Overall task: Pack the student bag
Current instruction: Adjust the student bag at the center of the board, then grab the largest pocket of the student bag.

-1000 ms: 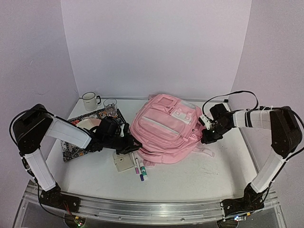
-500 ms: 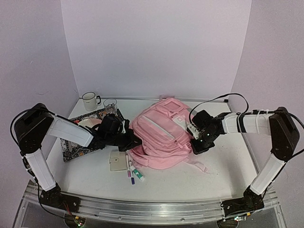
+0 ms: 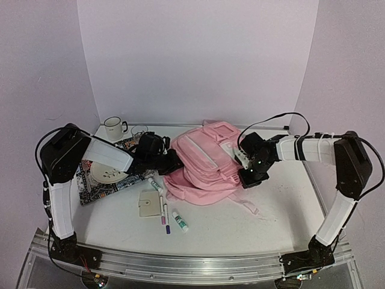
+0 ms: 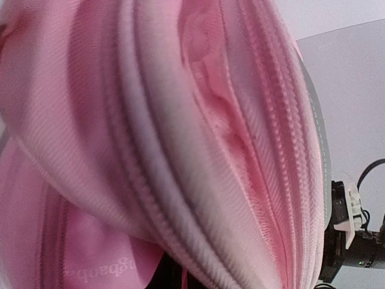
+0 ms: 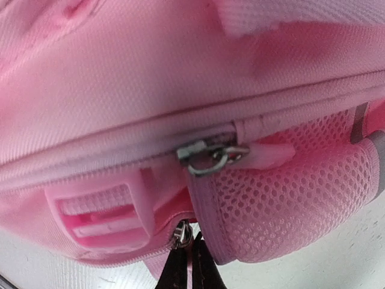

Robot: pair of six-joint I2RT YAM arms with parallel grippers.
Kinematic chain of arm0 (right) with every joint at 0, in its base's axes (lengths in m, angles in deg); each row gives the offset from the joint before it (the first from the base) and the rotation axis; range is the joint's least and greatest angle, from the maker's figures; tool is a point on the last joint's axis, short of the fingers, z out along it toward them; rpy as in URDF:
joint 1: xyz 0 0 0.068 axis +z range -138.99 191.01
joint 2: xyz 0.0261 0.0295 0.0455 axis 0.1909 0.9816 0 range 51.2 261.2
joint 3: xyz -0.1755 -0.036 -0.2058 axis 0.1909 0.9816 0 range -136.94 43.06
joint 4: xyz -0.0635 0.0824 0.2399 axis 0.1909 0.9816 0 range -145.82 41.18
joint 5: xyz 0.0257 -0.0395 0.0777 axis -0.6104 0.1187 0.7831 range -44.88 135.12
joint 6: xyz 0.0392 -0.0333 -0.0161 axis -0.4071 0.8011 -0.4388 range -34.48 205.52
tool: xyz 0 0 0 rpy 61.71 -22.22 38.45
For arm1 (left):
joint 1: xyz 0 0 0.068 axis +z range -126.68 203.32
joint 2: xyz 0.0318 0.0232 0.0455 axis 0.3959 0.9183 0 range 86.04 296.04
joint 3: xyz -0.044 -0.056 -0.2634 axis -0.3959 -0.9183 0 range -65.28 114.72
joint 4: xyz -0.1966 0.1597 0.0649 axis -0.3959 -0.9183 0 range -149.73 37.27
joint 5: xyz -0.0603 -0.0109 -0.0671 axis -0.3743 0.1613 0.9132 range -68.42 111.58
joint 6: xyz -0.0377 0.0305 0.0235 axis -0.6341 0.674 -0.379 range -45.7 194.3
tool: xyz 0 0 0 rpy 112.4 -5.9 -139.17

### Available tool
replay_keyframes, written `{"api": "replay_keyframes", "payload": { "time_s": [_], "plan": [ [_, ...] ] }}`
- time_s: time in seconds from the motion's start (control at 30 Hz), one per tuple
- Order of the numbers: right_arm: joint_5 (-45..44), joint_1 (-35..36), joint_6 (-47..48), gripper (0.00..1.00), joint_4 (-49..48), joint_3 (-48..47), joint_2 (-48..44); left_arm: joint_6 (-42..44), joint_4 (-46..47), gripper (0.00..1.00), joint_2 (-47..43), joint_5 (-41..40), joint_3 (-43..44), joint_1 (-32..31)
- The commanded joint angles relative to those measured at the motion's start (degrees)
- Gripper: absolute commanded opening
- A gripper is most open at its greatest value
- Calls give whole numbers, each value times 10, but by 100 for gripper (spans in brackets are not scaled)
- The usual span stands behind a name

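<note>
Only writing I can spot is some pale lettering (image 4: pixel 112 272) printed on the student bag (image 4: pixel 180 138). It's upside down in the left wrist view and cut off by a fold. Looks like "…baoba…", rest is unreadable.

Soft light-pink fabric student bag (image 3: pixel 201 165) was pink with paler patches; flat rectangular mat (image 3: pixel 89 190) was multicoloured and patterned; round mug (image 3: pixel 112 128) was white, dark-rimmed.

Overhead looks down; 2 wrist views hug student bag (image 3: pixel 201 174).
</note>
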Motion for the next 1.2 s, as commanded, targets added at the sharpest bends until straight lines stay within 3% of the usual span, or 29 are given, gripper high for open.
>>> {"api": "replay_keyframes", "payload": {
  "time_s": [0.0,0.1,0.33,0.57,0.67,1.0,1.17],
  "plan": [
    [-4,6,0,1,-1,16,-2,58,8,9,13,-9,54,13],
    [-4,6,-6,3,-18,36,-13,75,-14,16,-12,-20,33,14],
    [-2,7,-17,3,-66,55,-13,102,-84,49,-120,-73,-44,6],
    [-33,7,-34,26,-114,83,-10,81,-125,87,-210,-102,-103,-11],
    [-34,7,-42,28,-151,109,-17,68,-120,92,-213,-91,-112,-11],
    [-77,21,-79,31,-234,182,-56,48,-102,98,-196,-75,-115,-14],
    [-79,32,-87,24,-245,199,-61,41,-101,99,-168,-70,-109,-23]
  ]
}}
